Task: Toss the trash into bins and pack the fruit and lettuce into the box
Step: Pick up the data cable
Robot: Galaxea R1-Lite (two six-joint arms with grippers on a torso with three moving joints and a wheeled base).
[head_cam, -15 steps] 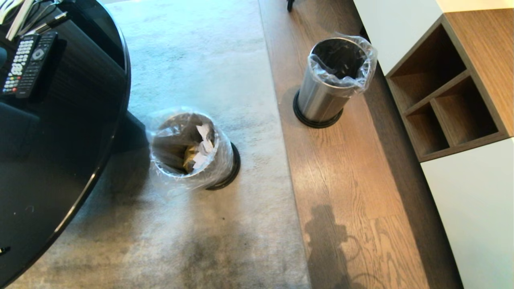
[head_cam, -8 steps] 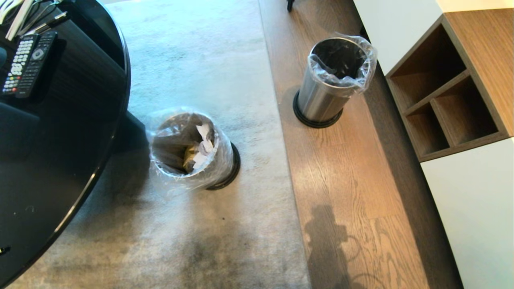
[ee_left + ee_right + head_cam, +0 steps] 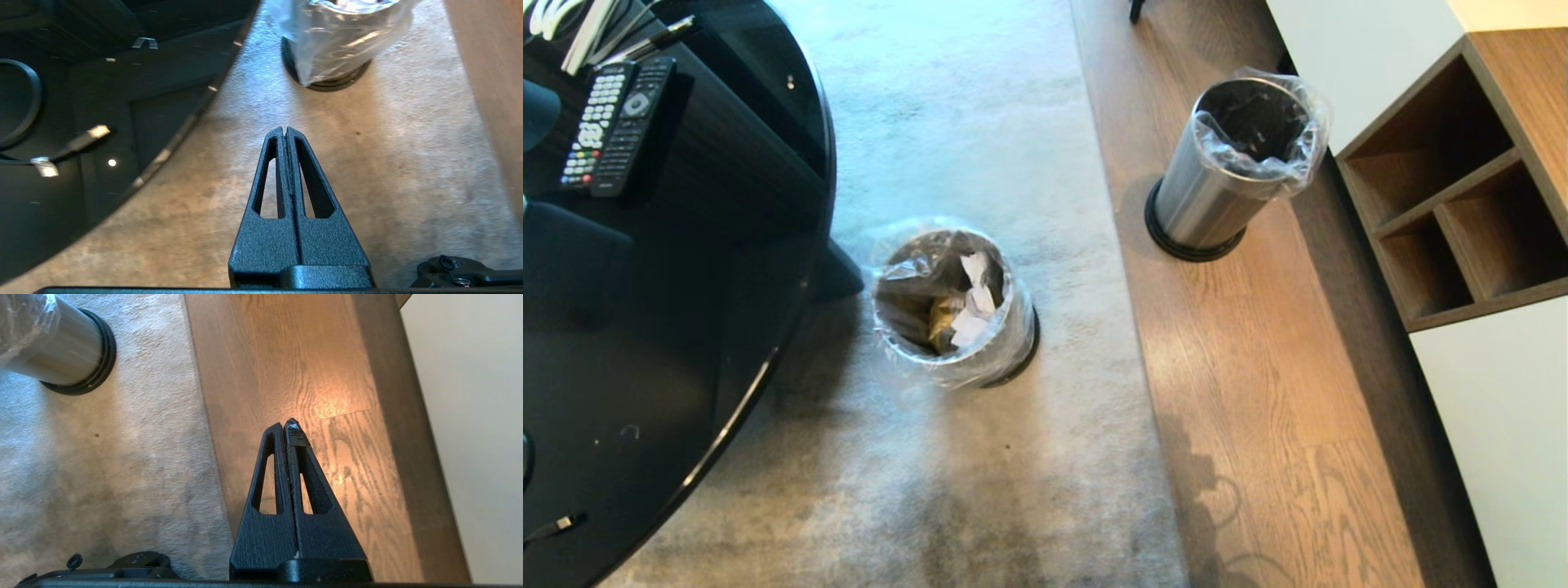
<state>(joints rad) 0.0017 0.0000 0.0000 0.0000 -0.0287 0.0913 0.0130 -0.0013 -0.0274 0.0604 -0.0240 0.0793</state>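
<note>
Honestly, both grippers were closed and empty; the plastic-lined brushed-steel bin [image 3: 953,306] holding the trash sat ahead, nearer the left gripper [image 3: 285,130] than the right gripper [image 3: 288,424].

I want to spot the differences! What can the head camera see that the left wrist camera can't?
Only the head view shows inside the bin on the rug, with the white tissue and gold wrapper, plus the second bin, two remotes and the wooden shelf. Only the left wrist view shows the left gripper, shut and empty. Both show the black table, the rug and that near bin.
</note>
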